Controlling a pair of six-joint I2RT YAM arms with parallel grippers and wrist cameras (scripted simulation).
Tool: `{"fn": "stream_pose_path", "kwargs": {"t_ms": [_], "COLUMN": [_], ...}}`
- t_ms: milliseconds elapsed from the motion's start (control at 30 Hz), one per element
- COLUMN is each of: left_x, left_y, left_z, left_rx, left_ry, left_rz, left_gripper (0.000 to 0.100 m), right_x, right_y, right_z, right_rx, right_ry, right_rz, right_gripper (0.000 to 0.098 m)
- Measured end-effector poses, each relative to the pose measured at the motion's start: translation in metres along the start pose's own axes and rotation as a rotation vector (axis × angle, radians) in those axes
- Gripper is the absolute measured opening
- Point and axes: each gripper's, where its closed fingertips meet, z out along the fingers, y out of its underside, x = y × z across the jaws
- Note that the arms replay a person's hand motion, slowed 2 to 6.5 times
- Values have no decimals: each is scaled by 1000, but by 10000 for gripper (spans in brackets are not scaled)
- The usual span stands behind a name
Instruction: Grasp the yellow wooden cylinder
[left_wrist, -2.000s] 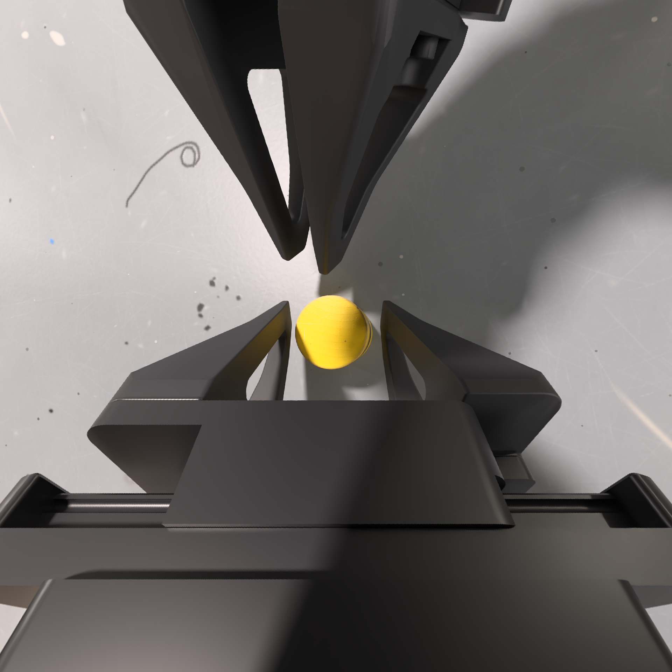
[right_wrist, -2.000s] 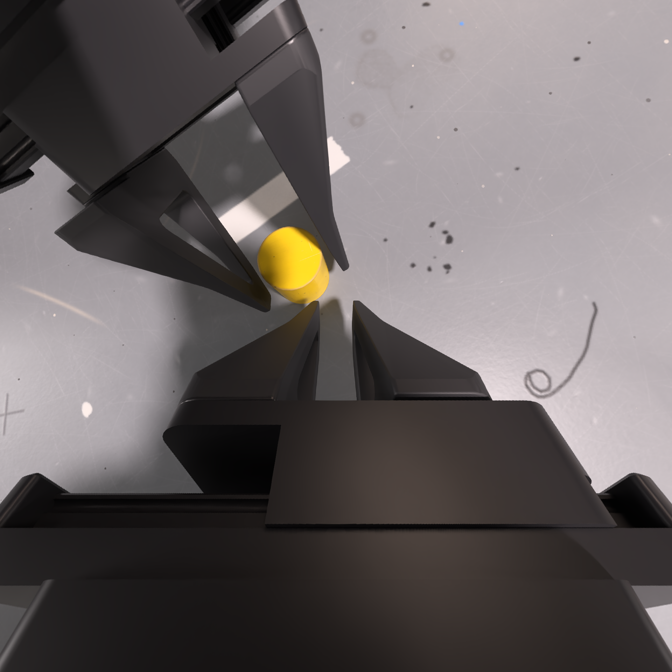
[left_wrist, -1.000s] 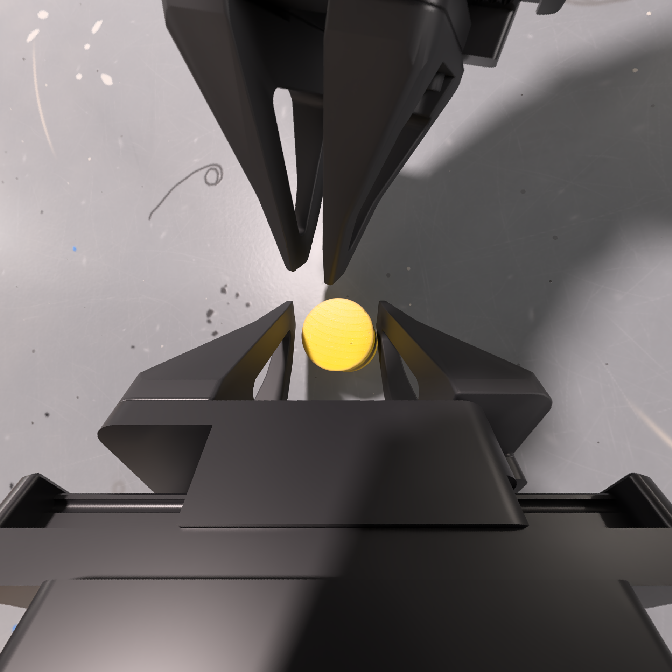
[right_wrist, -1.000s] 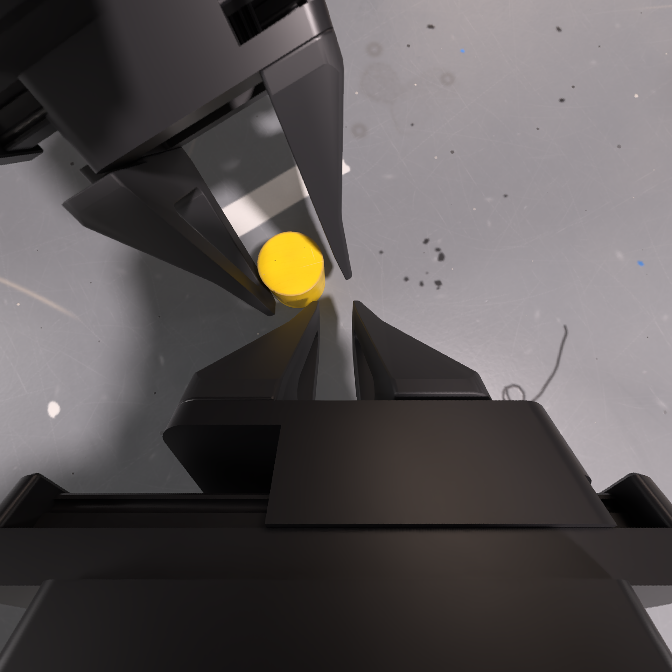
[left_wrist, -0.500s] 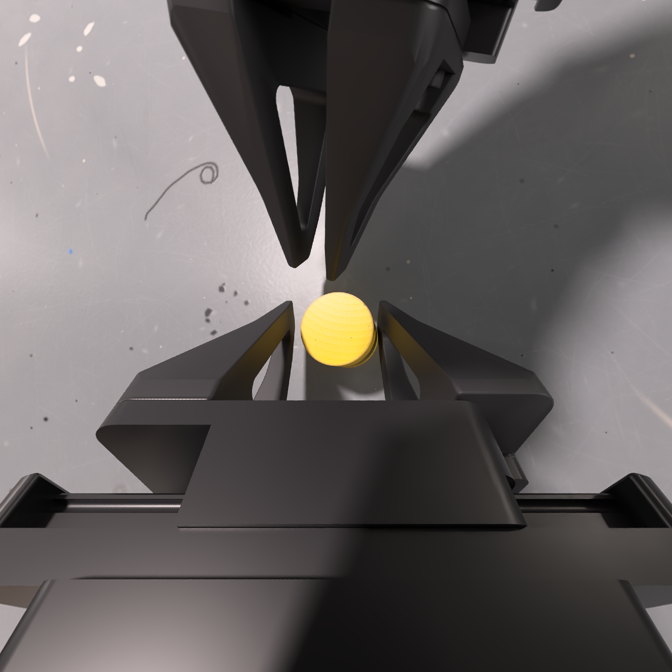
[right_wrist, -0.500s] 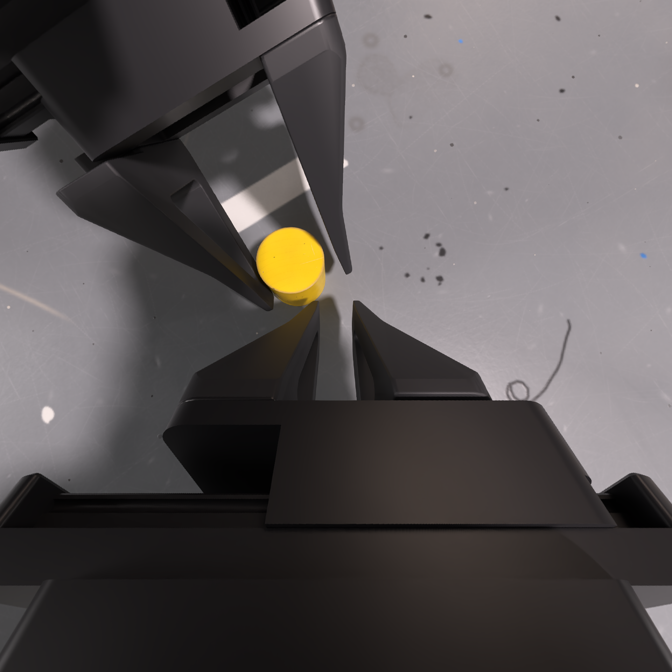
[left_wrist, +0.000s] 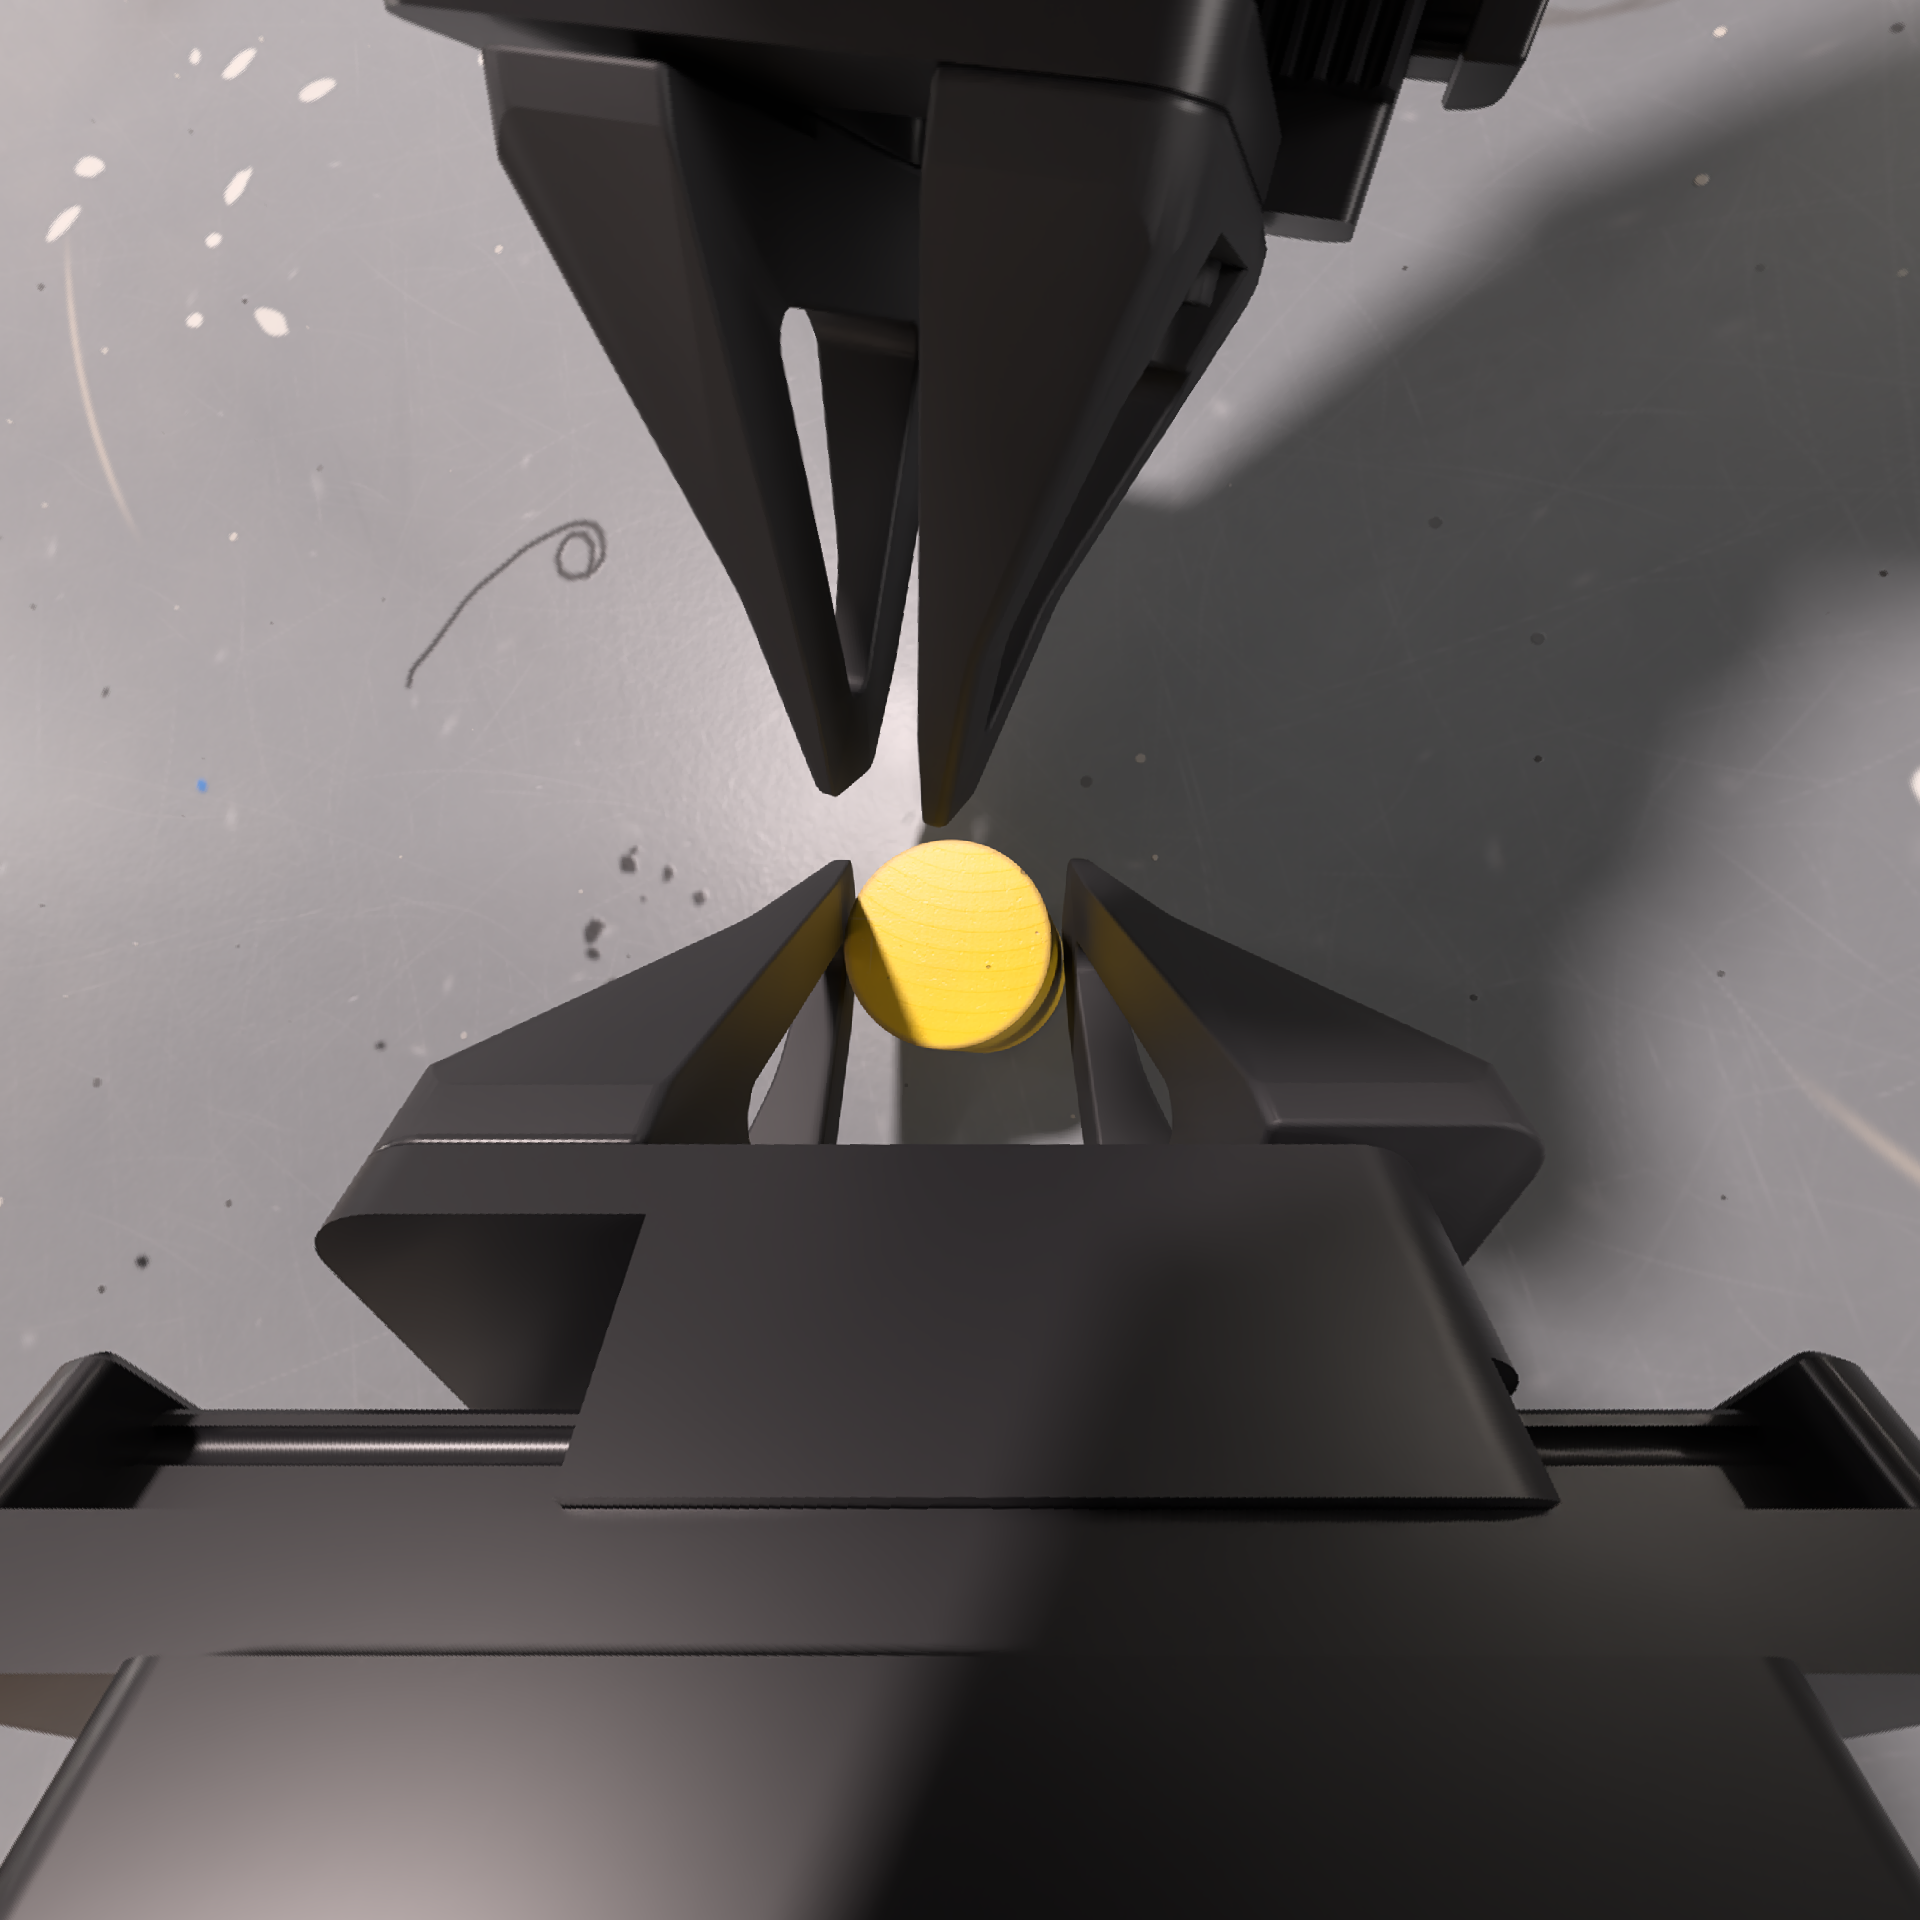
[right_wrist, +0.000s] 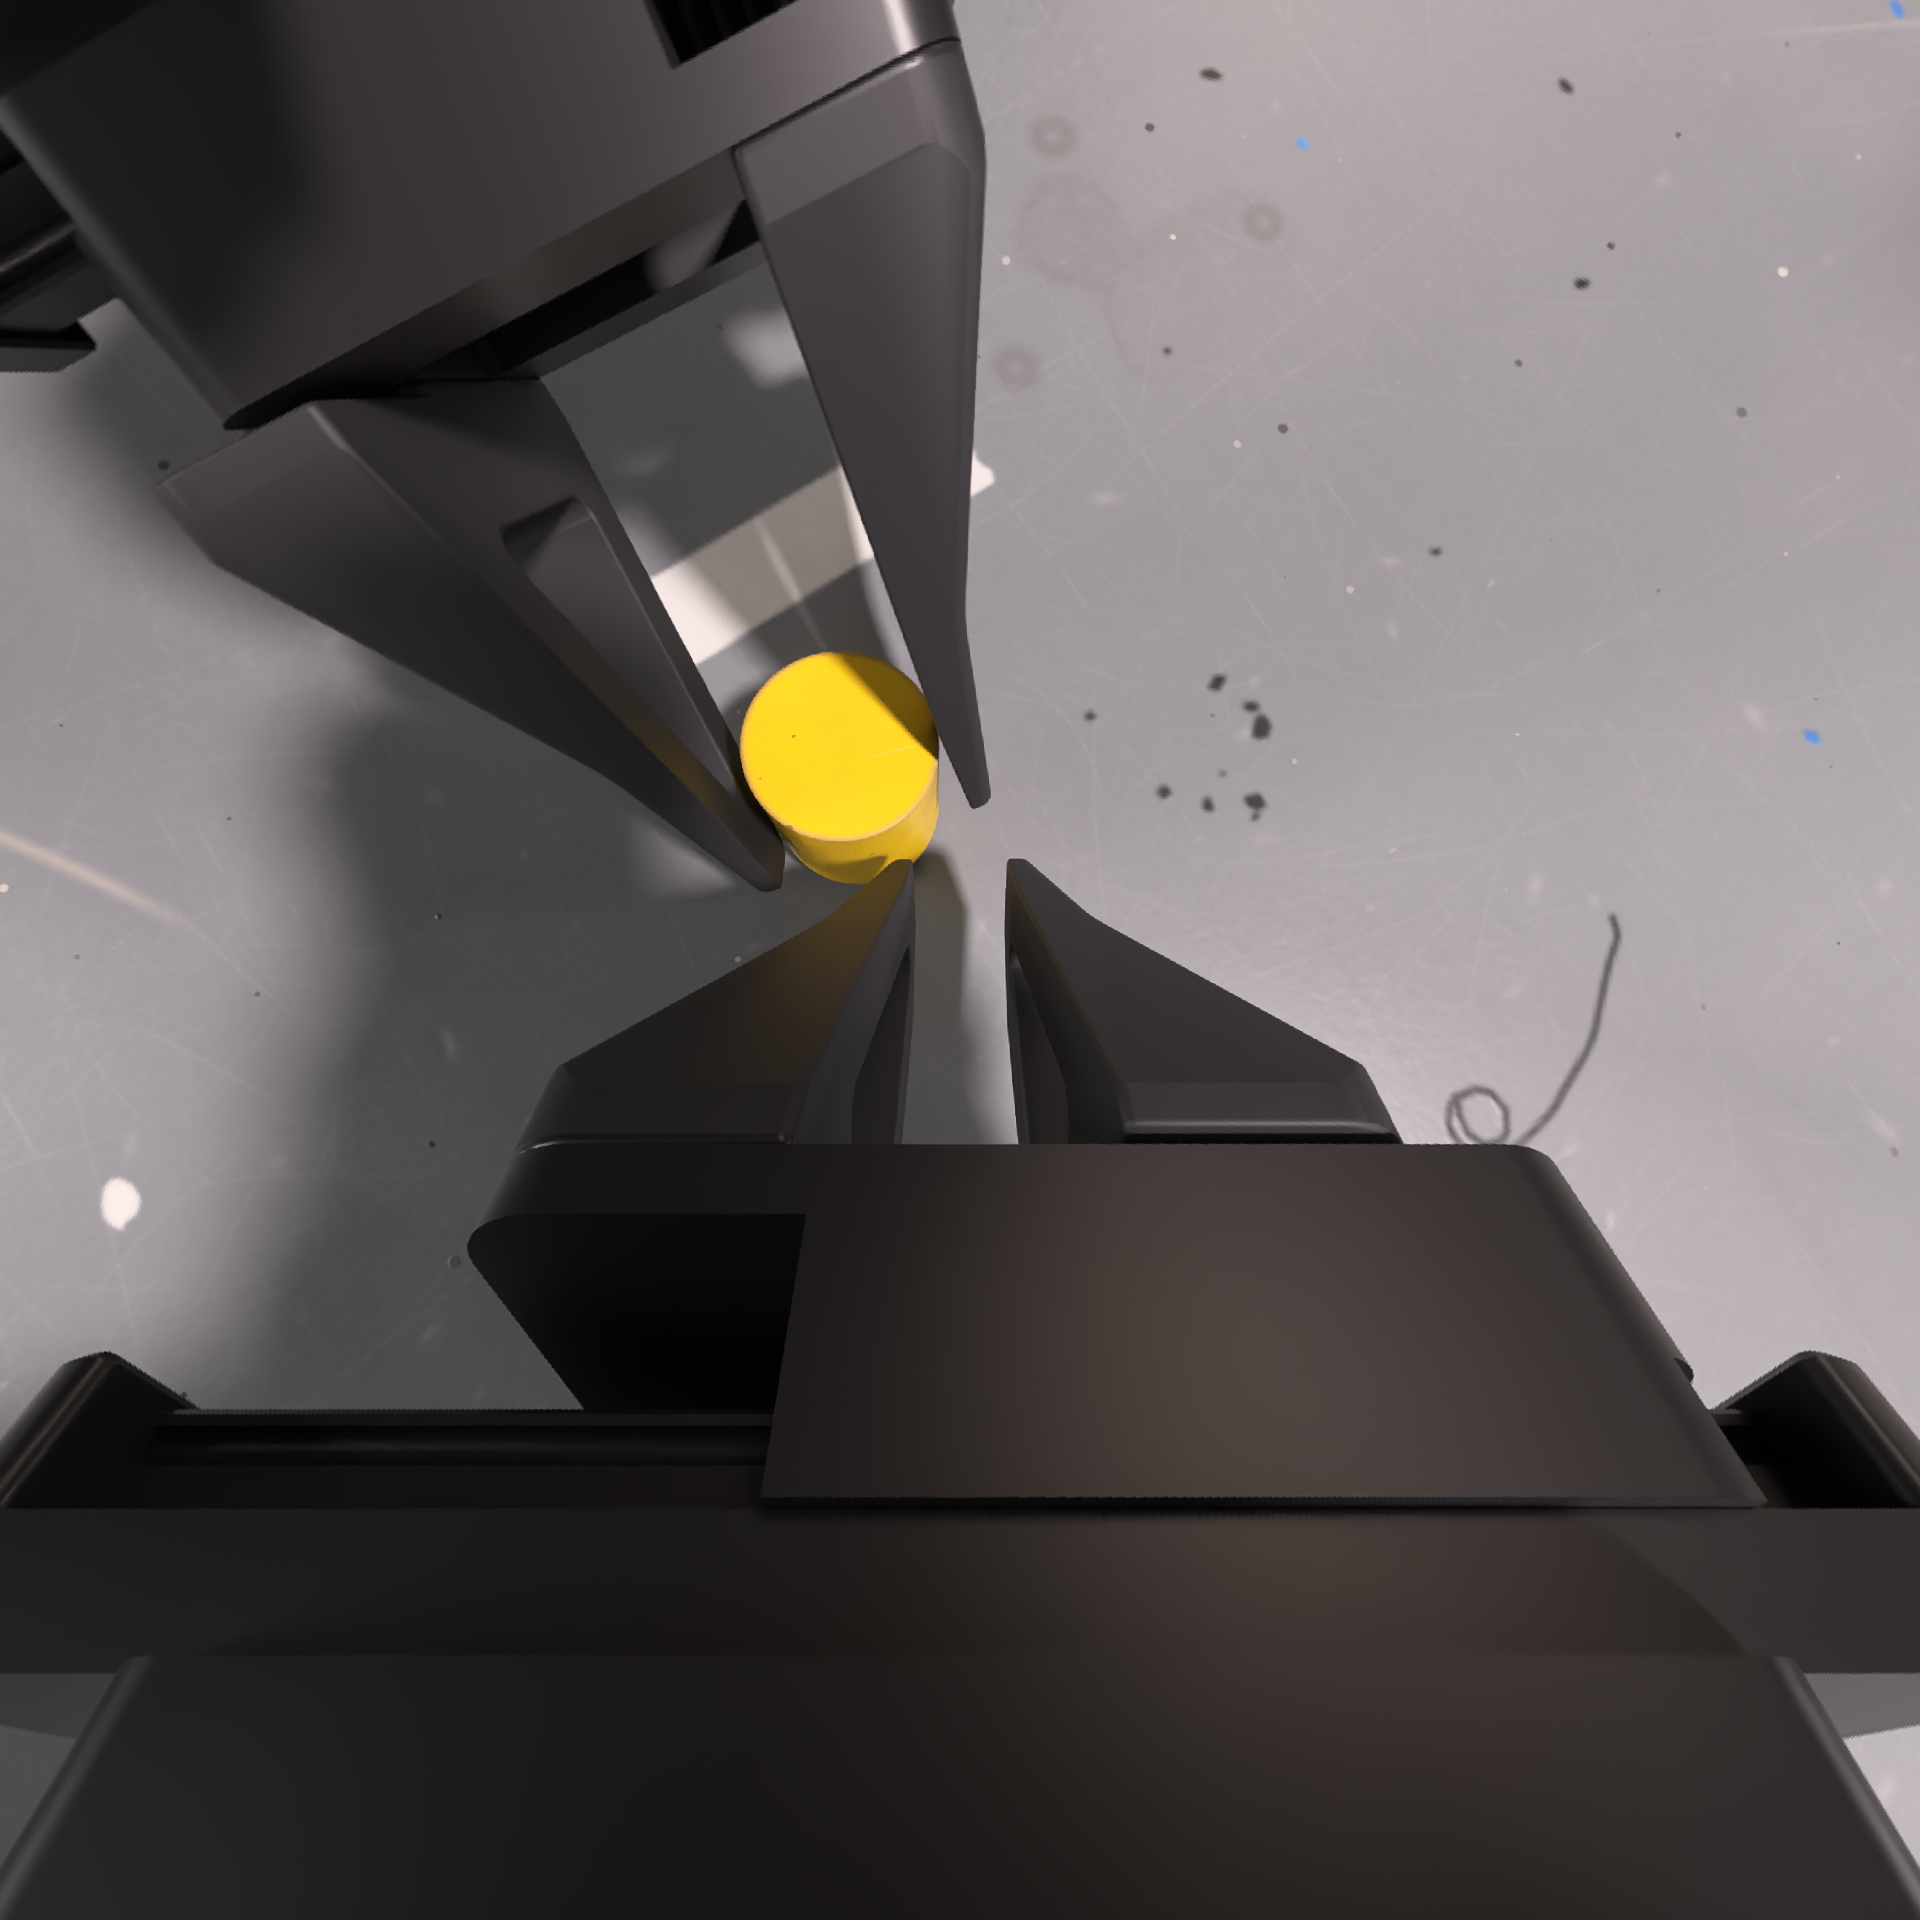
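Left tool (left_wrist: 951, 904) grips the yellow wooden cylinder (left_wrist: 951, 956) (upright, end-on) above the grey counter (left_wrist: 312, 831); right tool (right_wrist: 961, 873), nearly closed and empty, sits just beside it.

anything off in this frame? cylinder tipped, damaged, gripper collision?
Nothing damaged or spilled. The yellow wooden cylinder sits between the left gripper fingers, flat end toward both cameras. One oddity: the right gripper, nearly closed and empty, crowds in, one fingertip overlapping the cylinder's lower edge. Whether they touch is unclear.
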Motion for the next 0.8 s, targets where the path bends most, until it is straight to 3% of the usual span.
{"fn": "stream_pose_path", "kwargs": {"t_ms": [333, 800], "left_x": [0, 2], "left_y": [0, 2], "left_z": [-1, 0], "left_rx": [13, 10], "left_ry": [43, 33], "left_rz": [-27, 27], "left_gripper": [336, 336], "right_x": [-2, -3], "right_y": [-2, 1], "right_z": [-1, -1], "right_rx": [21, -40], "right_ry": [-27, 14], "right_rz": [6, -118], "right_gripper": [150, 145]}}
